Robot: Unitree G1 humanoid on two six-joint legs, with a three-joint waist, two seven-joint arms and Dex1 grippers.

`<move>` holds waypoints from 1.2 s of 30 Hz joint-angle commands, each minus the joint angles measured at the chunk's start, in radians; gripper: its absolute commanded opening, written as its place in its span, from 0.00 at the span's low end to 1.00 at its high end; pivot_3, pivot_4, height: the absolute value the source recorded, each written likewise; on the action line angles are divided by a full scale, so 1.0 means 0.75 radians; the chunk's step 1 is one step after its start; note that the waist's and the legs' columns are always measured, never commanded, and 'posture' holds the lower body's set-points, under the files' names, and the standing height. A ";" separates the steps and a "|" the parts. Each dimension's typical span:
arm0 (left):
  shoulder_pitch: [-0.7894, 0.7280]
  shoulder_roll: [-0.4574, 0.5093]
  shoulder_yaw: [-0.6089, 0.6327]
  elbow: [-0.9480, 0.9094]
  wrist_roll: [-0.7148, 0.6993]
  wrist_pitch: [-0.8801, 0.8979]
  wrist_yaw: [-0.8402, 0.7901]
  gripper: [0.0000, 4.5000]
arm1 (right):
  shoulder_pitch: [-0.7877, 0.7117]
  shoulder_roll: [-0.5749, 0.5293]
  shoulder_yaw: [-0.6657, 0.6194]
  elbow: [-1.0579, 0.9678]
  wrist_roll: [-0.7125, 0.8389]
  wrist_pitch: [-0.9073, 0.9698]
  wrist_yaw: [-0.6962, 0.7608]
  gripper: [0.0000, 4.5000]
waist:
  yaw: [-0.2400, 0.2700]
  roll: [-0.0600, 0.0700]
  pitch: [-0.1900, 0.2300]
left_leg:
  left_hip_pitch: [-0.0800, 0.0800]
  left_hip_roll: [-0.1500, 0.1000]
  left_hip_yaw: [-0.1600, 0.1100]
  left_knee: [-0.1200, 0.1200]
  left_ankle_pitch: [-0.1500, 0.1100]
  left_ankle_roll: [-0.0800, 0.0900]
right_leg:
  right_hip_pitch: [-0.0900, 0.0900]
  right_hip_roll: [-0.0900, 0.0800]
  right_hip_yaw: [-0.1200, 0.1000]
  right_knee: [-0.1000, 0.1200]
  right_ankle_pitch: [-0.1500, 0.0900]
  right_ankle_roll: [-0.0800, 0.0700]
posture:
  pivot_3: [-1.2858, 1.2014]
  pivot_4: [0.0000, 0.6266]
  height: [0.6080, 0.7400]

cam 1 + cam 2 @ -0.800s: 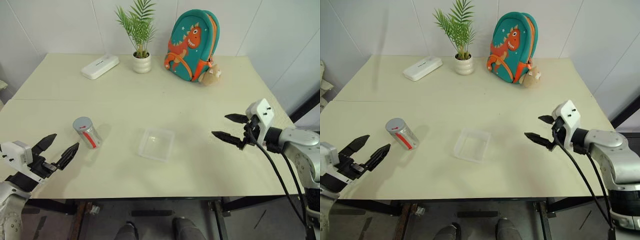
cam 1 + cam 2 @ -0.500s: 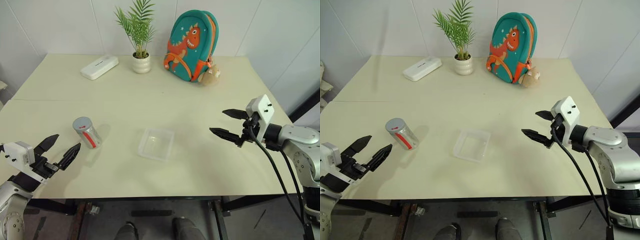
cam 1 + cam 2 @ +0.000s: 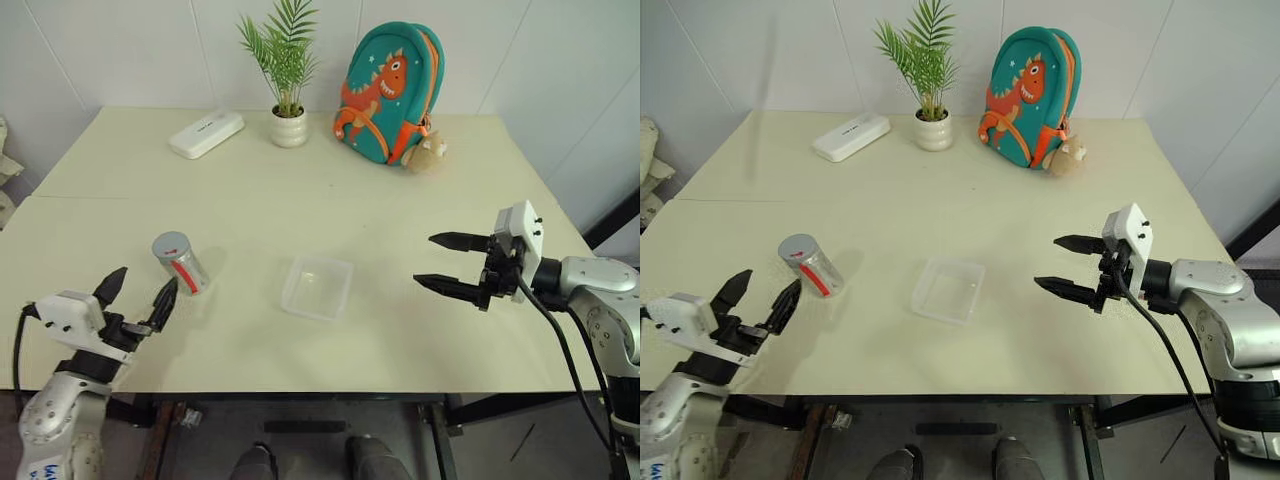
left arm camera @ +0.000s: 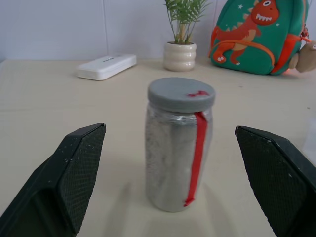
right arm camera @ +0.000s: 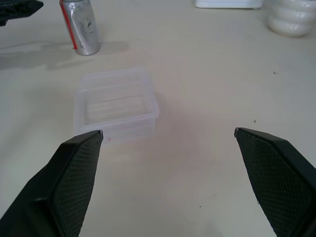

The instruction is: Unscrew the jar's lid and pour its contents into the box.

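At the left edge of the table (image 3: 250, 200), the left gripper (image 3: 138, 299) hovers with its two black fingers spread wide and holding nothing, pointed at the jar (image 3: 181, 264), which stands upright just beyond the fingertips with its grey lid (image 4: 180, 93) on and a red stripe down its side. Near the middle of the table, well apart from the jar, sits the clear box (image 3: 317, 287); along the far edge stand a white case (image 3: 206, 133), a potted plant (image 3: 287, 60) and a dinosaur backpack (image 3: 390, 80). On the right, the right gripper (image 3: 438, 261) hangs above the table with its fingers wide apart and empty, pointing toward the box.
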 commanded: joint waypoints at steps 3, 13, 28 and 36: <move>-0.035 -0.084 -0.083 -0.038 0.163 -0.046 0.187 0.99 | -0.065 0.022 0.019 0.015 -0.024 -0.074 -0.005 1.00 | 0.001 0.000 0.000 | 0.000 0.000 0.000 0.001 0.000 0.000 | 0.001 0.000 0.000 0.000 0.000 0.000 | 0.52 0.24 1.00; -0.154 -0.175 -0.163 0.022 0.280 -0.005 0.383 0.99 | -0.104 0.036 0.041 0.022 -0.035 -0.094 -0.013 1.00 | 0.005 0.000 0.000 | 0.000 -0.001 -0.001 0.002 0.000 0.000 | 0.001 0.001 0.000 0.000 0.001 0.002 | 0.52 0.24 1.00; -0.342 -0.169 -0.198 0.187 0.327 0.089 0.481 0.99 | -0.137 0.054 0.057 0.055 -0.069 -0.121 -0.040 1.00 | 0.006 0.000 0.000 | 0.000 -0.001 -0.001 0.002 0.000 0.000 | 0.001 0.001 0.000 0.000 0.002 0.003 | 0.52 0.24 1.00; -0.349 -0.169 -0.215 0.190 0.332 0.044 0.460 0.99 | -0.152 0.065 0.061 0.067 -0.089 -0.126 -0.048 1.00 | 0.006 0.000 0.000 | 0.000 -0.001 -0.001 0.002 0.000 0.000 | 0.001 0.001 0.000 0.000 0.002 0.004 | 0.52 0.24 1.00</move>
